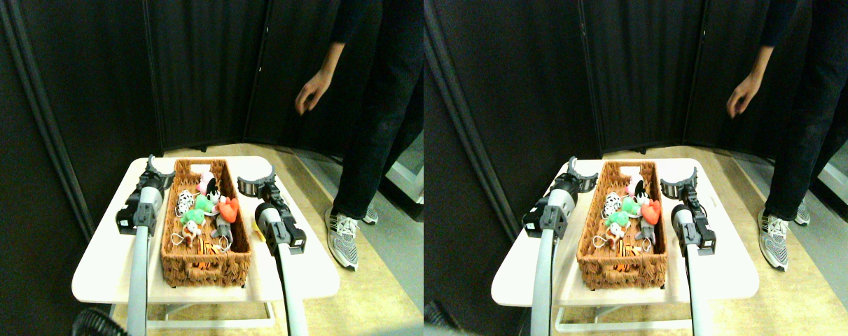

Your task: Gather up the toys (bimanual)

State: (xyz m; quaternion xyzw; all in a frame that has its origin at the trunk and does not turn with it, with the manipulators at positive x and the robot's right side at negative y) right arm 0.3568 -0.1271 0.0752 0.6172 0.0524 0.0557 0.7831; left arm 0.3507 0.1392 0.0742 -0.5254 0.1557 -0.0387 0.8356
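No legible txt, labels or nos. anywhere.

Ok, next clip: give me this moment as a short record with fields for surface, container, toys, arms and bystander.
surface: white table
container: brown woven basket, lengthwise at table centre
toys: in the basket; red heart, green plush, spotted one, orange-striped one among them
arms: left gripper and right gripper flank the basket, jaws open, holding nothing
bystander: person standing right of table, hand hanging

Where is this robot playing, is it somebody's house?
Probably not a house; more likely a lab or test room. Dark curtains wall off a small white table holding a basket of toys, and a person stands watching.
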